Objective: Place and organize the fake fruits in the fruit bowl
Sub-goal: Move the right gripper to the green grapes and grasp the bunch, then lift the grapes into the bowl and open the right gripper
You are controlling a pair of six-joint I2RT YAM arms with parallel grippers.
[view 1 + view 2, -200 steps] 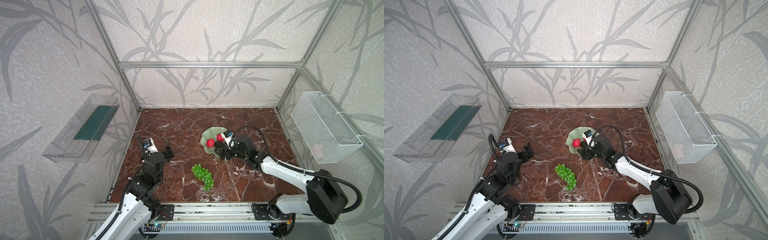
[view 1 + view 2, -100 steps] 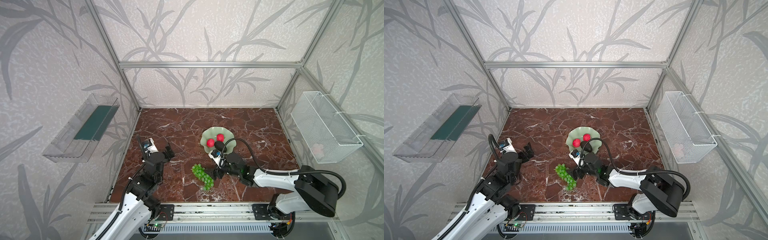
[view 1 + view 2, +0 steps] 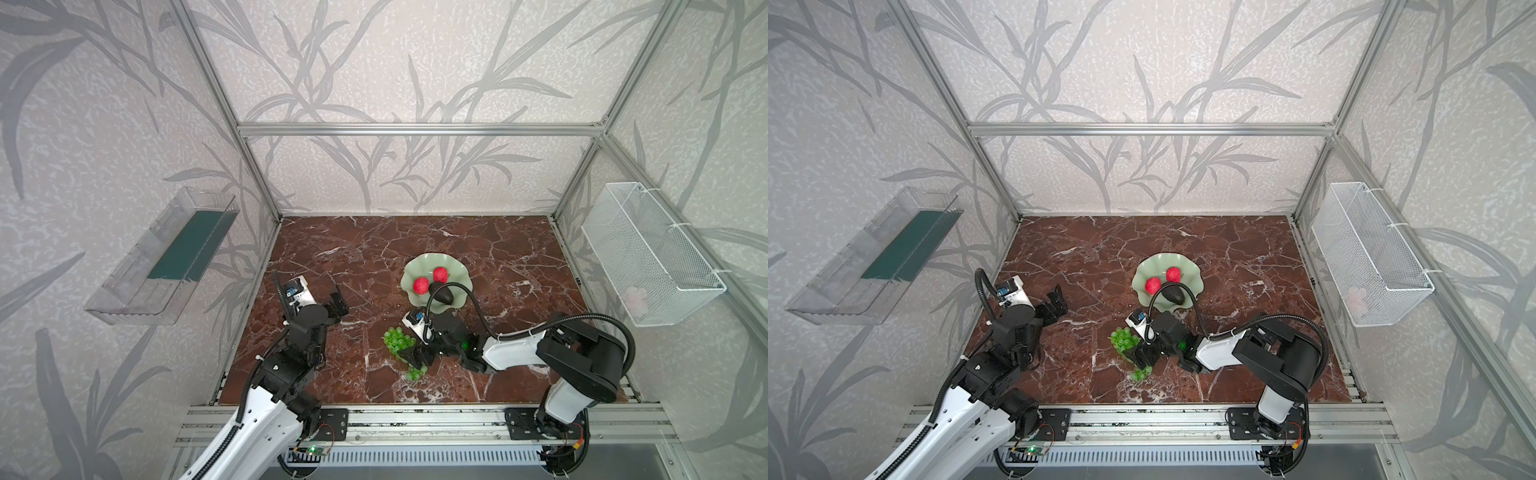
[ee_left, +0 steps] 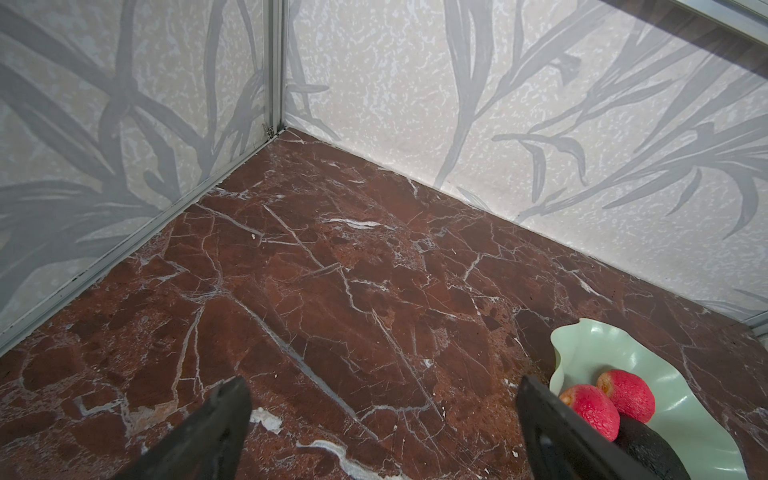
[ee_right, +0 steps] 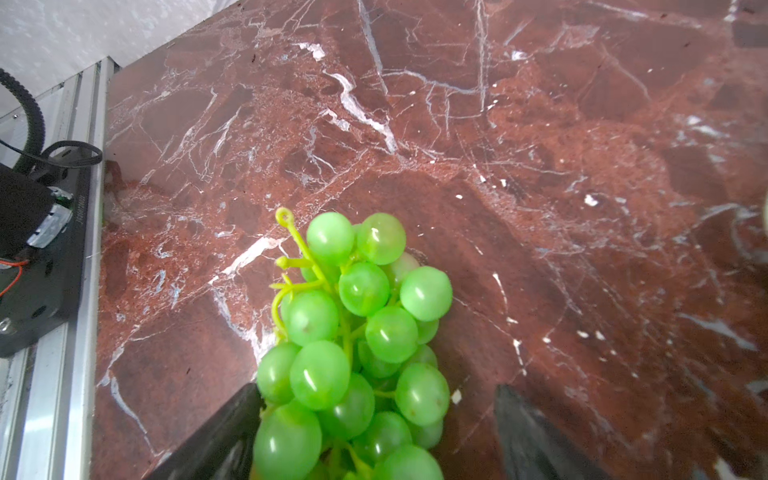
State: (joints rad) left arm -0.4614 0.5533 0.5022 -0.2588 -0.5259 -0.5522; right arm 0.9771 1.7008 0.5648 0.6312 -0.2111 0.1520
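Note:
The pale green fruit bowl (image 3: 419,264) (image 3: 1154,266) (image 4: 582,345) holds two red fruits (image 3: 420,284) (image 4: 590,411) and the dark avocado (image 3: 444,296) (image 4: 648,453). The green grapes (image 3: 397,337) (image 3: 1123,337) (image 5: 353,332) lie on the marble in front of the bowl. My right gripper (image 3: 415,357) (image 3: 1144,356) (image 5: 378,390) is low over them, open, its jaws astride the bunch's near end. One finger touches the grapes and the other stands apart. My left gripper (image 3: 337,305) (image 3: 1054,305) (image 4: 382,399) is open and empty, left of the bowl.
A clear plastic tray (image 3: 166,266) hangs on the left wall. A white wire basket (image 3: 648,253) hangs on the right wall. An aluminium rail (image 3: 415,419) with both arm bases runs along the front edge. Walls close in the marble floor on three sides.
My right gripper has left the bowl and come forward and down onto the grapes, its jaws now around them. The avocado stays in the bowl. The left arm has not moved.

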